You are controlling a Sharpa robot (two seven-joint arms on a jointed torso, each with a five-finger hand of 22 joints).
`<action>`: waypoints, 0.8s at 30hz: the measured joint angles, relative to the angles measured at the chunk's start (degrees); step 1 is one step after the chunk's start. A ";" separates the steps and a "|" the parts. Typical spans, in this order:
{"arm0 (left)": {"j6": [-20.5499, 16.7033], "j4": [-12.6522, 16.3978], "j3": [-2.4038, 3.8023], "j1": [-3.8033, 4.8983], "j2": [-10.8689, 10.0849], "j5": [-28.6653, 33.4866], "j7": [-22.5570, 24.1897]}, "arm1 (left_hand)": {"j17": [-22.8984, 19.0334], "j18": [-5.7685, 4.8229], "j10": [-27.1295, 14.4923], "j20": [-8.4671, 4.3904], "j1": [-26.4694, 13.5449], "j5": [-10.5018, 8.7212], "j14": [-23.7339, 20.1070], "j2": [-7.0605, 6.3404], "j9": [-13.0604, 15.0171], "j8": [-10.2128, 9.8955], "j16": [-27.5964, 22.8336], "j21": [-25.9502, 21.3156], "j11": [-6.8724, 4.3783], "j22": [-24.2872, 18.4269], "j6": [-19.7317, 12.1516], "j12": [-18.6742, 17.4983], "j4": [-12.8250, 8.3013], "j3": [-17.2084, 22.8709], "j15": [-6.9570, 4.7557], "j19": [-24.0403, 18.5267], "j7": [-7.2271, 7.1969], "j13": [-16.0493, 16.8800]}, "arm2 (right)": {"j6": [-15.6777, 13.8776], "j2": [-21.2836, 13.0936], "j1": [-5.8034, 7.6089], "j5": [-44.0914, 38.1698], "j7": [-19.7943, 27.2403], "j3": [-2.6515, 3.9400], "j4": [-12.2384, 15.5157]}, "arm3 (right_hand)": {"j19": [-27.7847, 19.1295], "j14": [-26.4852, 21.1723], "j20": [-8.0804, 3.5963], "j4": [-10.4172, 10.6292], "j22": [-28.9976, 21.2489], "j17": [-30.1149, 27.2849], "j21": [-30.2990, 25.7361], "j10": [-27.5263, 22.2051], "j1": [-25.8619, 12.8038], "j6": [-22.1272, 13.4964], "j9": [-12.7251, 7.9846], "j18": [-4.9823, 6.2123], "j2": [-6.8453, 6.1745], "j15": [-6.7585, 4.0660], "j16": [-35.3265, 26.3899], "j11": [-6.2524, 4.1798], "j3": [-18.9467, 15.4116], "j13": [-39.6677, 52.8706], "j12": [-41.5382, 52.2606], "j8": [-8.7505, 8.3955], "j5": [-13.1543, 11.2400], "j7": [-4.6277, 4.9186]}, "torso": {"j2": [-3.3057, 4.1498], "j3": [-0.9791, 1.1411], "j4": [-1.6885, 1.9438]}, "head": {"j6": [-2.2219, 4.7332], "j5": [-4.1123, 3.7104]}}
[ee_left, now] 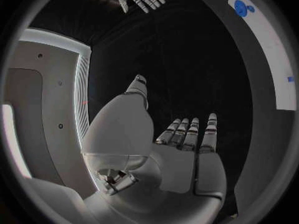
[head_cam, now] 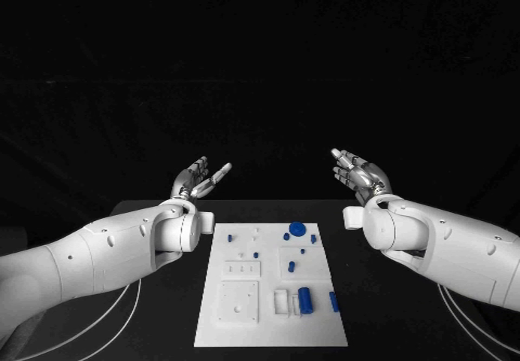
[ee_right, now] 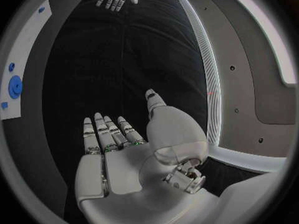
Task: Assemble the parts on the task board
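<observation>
**Hands raised and empty, parts on board**

Task board [head_cam: 271,289] lies flat in the middle of the black table [head_cam: 379,308], its long side running away from the robot. Blue parts rest on its surface: a round disc [head_cam: 297,226] near the far edge, several small pieces just beside it, one piece [head_cam: 291,265] near mid-board, and two upright-lying cylinders [head_cam: 306,300] [head_cam: 334,301] toward the near right corner.

Left hand [head_cam: 198,179] is held above the far left side of the table, well apart from the board. Its fingers are extended and slightly apart, holding nothing; the left wrist view shows the fingers [ee_left: 190,137] straight and side by side, thumb set away from them.

Right hand [head_cam: 358,174] is held above the far right side, likewise well apart from the board. Its fingers are extended, palm open, holding nothing; the right wrist view shows the fingers [ee_right: 109,132] straight and close together, thumb apart.
</observation>
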 measured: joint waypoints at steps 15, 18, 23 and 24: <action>11.14 -10.97 -2.80 3.66 4.16 2.07 -2.47 | 0.55 0.87 6.09 0.99 2.58 0.88 7.50 3.72 0.40 0.37 0.63 1.91 1.54 0.46 5.17 0.44 -2.51 0.49 0.81 3.77 1.84 0.45 | 19.75 1.48 1.32 -5.43 -8.81 3.28 -10.34 | 5.80 8.90 -0.19 -9.71 0.59 0.51 1.72 8.91 8.63 7.87 0.49 0.00 -1.75 -0.04 0.59 -0.46 3.50 0.50 0.56 0.57 -3.14 0.56 | 0.03 0.00 -0.01 | -0.02 0.01; 12.21 -10.56 -2.81 3.69 3.45 2.19 -2.53 | 1.13 1.34 14.55 0.79 2.65 2.56 19.27 7.84 0.85 0.95 1.53 6.84 3.09 1.90 12.97 0.84 -8.28 -0.84 2.32 15.67 3.45 0.87 | 20.34 3.01 1.35 -11.58 -9.09 3.33 -13.15 | 10.95 16.01 -1.01 -11.81 0.95 0.85 2.93 15.85 9.59 13.31 0.76 0.00 -2.12 -0.77 1.02 -1.26 4.70 0.82 0.99 0.71 -2.27 0.94 | 0.05 -0.06 -0.02 | 0.75 0.87; 13.65 -9.31 -2.79 4.04 1.79 2.06 -2.57 | 2.15 -1.42 38.43 -5.48 5.64 5.08 43.40 11.65 1.73 1.77 3.33 14.03 3.78 3.45 29.91 1.74 -16.65 -1.63 2.23 31.07 4.29 1.83 | 20.50 3.70 1.34 -24.47 -9.09 3.30 -13.96 | 22.13 27.83 -3.30 -14.40 1.65 1.37 5.51 28.94 9.96 25.46 1.29 0.00 -2.49 -2.91 1.46 -3.34 7.52 1.29 1.28 1.47 -1.08 1.96 | 0.28 -0.23 -0.02 | 1.48 1.69; 13.86 -8.93 -2.79 4.19 1.53 1.94 -2.59 | 2.47 -1.55 43.60 -6.89 6.27 4.82 47.31 12.28 2.30 2.62 4.15 15.52 3.27 3.93 38.04 2.50 -18.05 -0.91 1.19 33.72 4.15 1.88 | 20.50 3.75 1.34 -26.69 -9.07 3.30 -14.01 | 24.67 30.46 -4.00 -14.75 1.75 1.48 6.06 31.51 10.11 28.21 1.42 0.00 -2.64 -3.59 1.49 -3.86 8.54 1.34 1.28 1.51 -0.72 1.77 | 0.37 -0.24 -0.02 | 1.54 1.74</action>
